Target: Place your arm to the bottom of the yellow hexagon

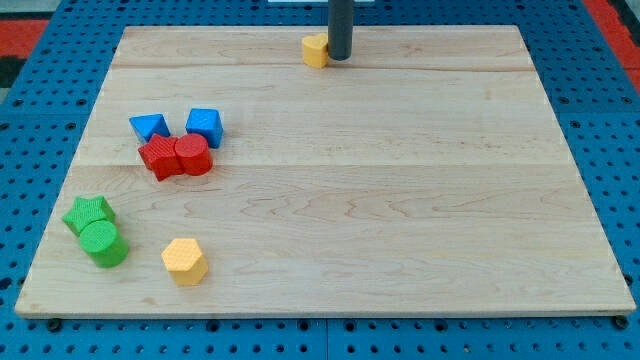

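Observation:
The yellow hexagon (185, 261) lies near the wooden board's bottom left. My tip (340, 56) stands at the view's top centre, far from the hexagon, touching or nearly touching the right side of a second small yellow block (316, 50) shaped like a heart. The rod rises out of the view's top.
A blue triangle-like block (149, 127) and a blue cube (204, 126) sit at the left, with a red star-like block (159, 157) and a red cylinder (193, 155) just below them. A green star-like block (88, 214) and a green cylinder (104, 243) lie left of the hexagon. The board (400, 200) rests on a blue pegboard.

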Tool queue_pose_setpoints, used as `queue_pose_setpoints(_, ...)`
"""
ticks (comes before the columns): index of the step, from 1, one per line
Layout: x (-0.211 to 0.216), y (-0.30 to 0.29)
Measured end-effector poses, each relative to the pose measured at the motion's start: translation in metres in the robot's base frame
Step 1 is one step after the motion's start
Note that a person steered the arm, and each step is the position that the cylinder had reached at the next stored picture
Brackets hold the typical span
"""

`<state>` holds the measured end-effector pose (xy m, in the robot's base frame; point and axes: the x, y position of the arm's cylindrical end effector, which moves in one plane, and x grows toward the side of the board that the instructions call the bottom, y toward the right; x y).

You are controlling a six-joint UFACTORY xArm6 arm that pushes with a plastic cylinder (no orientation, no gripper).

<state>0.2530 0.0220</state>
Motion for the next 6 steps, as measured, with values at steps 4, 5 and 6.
queue_pose_setpoints(4, 0.235, 0.048)
queue_pose_setpoints(5, 0.275, 0.012)
queue_pose_setpoints(6, 0.31, -0.051)
